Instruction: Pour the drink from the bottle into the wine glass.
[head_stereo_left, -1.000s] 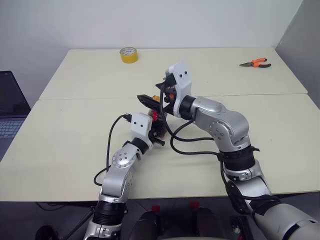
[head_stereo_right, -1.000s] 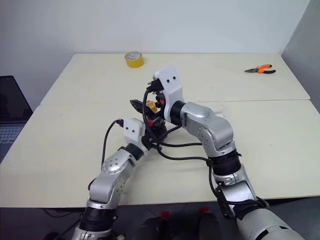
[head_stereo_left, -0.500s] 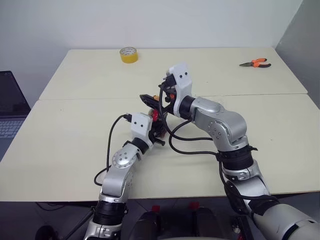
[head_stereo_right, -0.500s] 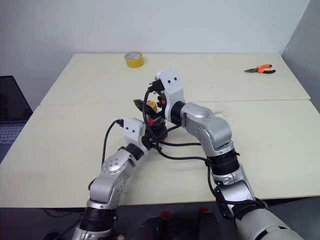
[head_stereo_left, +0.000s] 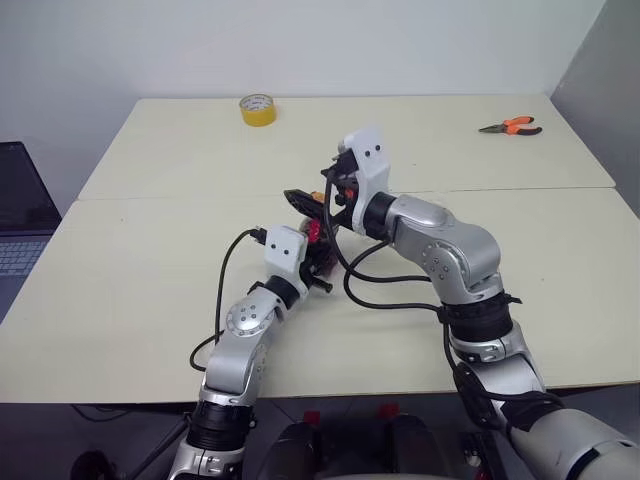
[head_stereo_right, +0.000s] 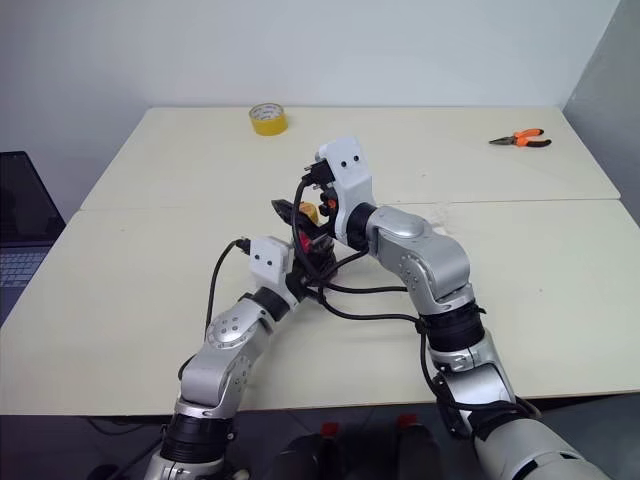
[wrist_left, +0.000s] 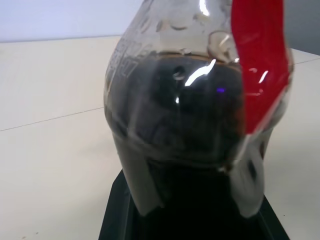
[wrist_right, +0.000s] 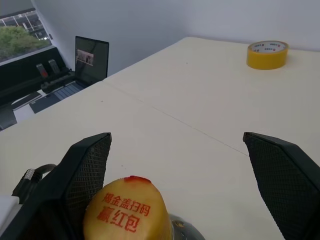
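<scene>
The bottle (wrist_left: 165, 165) stands upright near the table's middle, with my left gripper (head_stereo_left: 318, 262) shut on its narrower middle, below the bulge. The dark drink (wrist_left: 175, 110) fills that bulge, and a red label (wrist_left: 260, 75) runs up the neck. My right gripper (wrist_right: 176, 137) is level at the height of the yellow cap (wrist_right: 127, 215) and is open. Its two black fingers (wrist_right: 90, 165) stand wide on either side of the cap, the left one right up against it. From the head the cap (head_stereo_left: 316, 197) shows just under the right gripper (head_stereo_left: 312, 200). The wine glass is hidden.
A yellow tape roll (head_stereo_left: 257, 109) lies at the far left of the back table, orange pliers (head_stereo_left: 511, 126) at its far right. A seam (head_stereo_left: 180, 197) runs between the two tables. A laptop (head_stereo_left: 20, 215) sits off the left edge.
</scene>
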